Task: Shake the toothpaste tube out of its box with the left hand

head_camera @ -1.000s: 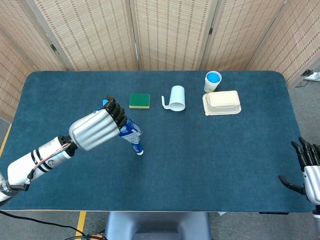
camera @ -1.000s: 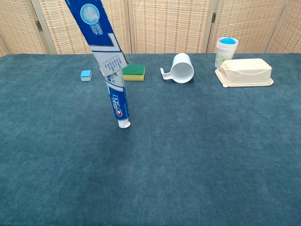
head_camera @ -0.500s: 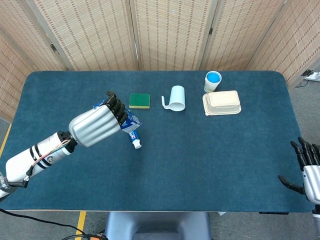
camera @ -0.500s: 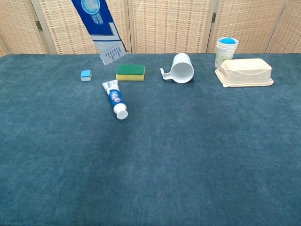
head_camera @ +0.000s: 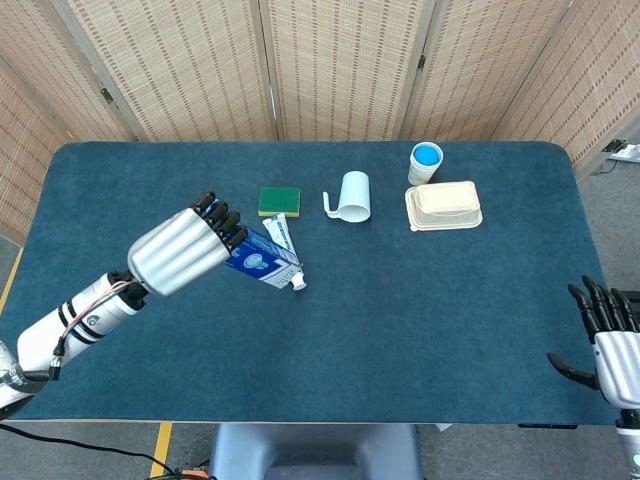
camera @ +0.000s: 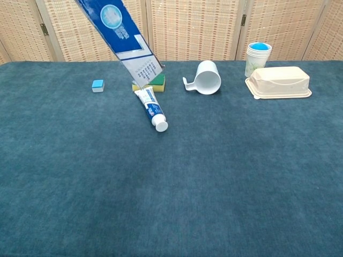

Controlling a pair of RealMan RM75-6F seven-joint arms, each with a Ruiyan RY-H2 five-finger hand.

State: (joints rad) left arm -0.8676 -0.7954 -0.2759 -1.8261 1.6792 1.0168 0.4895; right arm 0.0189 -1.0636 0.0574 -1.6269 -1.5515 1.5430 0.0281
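Observation:
My left hand point(head_camera: 183, 251) grips the blue toothpaste box point(head_camera: 256, 263) and holds it tilted above the table, open end down. In the chest view the box point(camera: 121, 36) slants in from the top edge, and the hand itself is out of that frame. The toothpaste tube point(camera: 151, 110) lies flat on the blue table point(camera: 214, 176) just below the box's open end, white cap toward the front right. In the head view the tube point(head_camera: 284, 258) lies beside the box. My right hand point(head_camera: 607, 338) hovers above the table's near right corner, fingers apart, holding nothing.
A green sponge point(head_camera: 279, 201) sits just behind the tube, partly hidden by the box in the chest view. A small blue cube point(camera: 97, 85) lies to the left. A white mug point(camera: 206, 77) on its side, stacked cups point(camera: 258, 57) and a cream lidded container point(camera: 278, 82) stand at the back right.
A second ago the tube hung half out of the box, cap on the table. It has dropped free and now lies flat, further right. The box has swung rightward and tilted more.

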